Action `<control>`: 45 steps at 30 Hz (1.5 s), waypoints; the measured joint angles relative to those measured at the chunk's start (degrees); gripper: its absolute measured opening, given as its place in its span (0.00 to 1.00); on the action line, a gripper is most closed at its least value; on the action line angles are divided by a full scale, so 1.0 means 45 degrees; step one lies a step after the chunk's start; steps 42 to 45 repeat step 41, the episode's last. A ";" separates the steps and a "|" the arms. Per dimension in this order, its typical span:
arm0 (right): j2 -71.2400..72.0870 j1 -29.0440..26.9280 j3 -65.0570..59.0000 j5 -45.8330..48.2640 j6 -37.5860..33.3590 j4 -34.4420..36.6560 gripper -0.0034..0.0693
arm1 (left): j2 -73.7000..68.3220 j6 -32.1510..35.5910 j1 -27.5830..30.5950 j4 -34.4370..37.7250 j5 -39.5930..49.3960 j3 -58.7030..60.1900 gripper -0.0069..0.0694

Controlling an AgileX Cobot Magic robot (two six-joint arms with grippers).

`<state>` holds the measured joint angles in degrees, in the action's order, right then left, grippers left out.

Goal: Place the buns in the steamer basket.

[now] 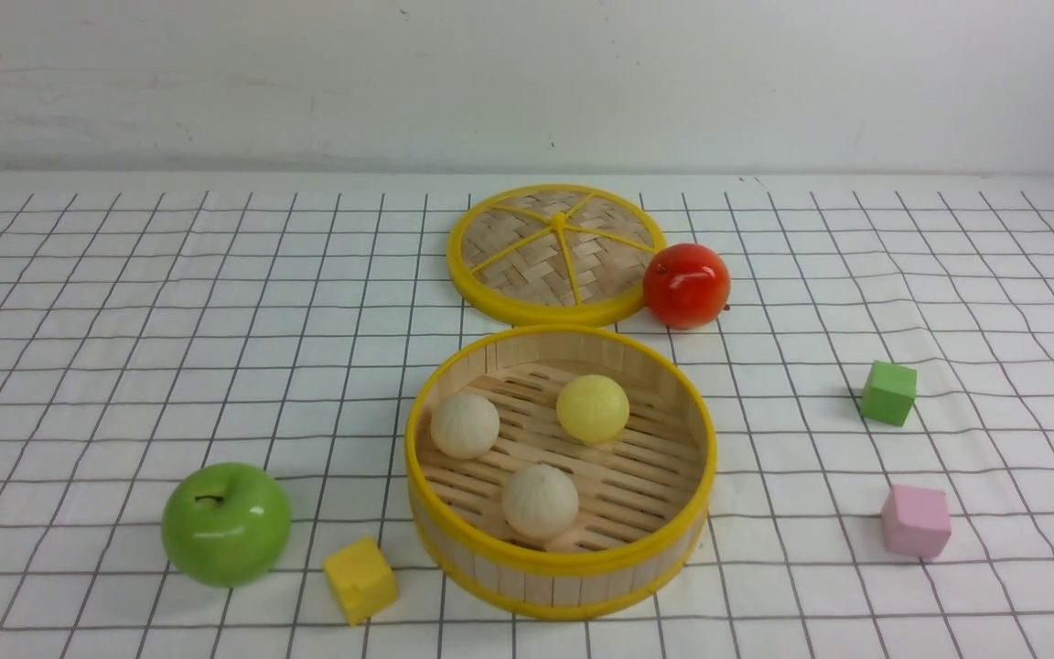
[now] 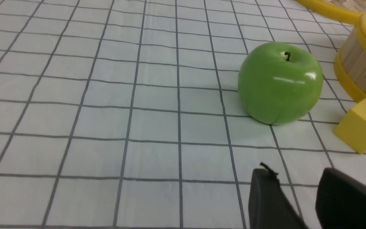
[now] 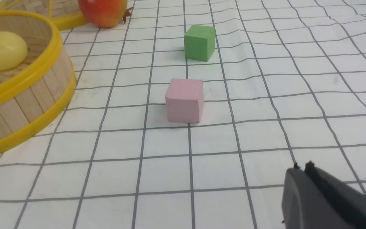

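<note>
The wide round bamboo steamer basket [image 1: 560,558] with yellow rims stands upright on the grid-lined white tablecloth [image 1: 124,320], near the front edge and a little right of centre, its open mouth facing straight up. Being round, it has no long axis; the slats of its floor run left to right, slightly slanted. All three buns lie inside it, apart from one another: a cream-beige matte ball [image 1: 464,426] at the left, a pale yellow matte ball [image 1: 592,409] toward the far side, and a second cream-beige matte ball [image 1: 540,501] at the near side.

Just beyond the basket lies the flat woven lid with a yellow rim [image 1: 556,253], and a glossy red fruit [image 1: 686,286] touches its right edge. A glossy green apple [image 1: 226,523] sits to the near left of the basket, with a yellow cube [image 1: 360,580] between them, just beside the basket wall. A green cube [image 1: 888,393] and a pink cube [image 1: 916,522] sit well to the right.

The left gripper [image 2: 297,187] hangs over bare cloth near the green apple, fingers parted and holding nothing. The right gripper [image 3: 301,168] has its fingertips pressed together, empty, near the pink cube.
</note>
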<state>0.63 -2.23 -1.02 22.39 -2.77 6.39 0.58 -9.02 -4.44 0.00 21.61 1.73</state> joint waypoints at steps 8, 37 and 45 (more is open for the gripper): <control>0.0000 0.0000 0.0000 0.0002 0.0000 0.0036 0.07 | 0.0000 0.0000 0.0050 0.0000 -0.0002 0.0000 0.40; 0.0000 0.0000 0.0000 0.0002 0.0000 0.0036 0.11 | 0.0000 0.0000 0.0050 0.0000 -0.0002 0.0000 0.40; 0.0000 0.0000 0.0000 0.0002 0.0000 0.0036 0.12 | 0.0000 0.0000 0.0050 0.0000 -0.0002 0.0000 0.40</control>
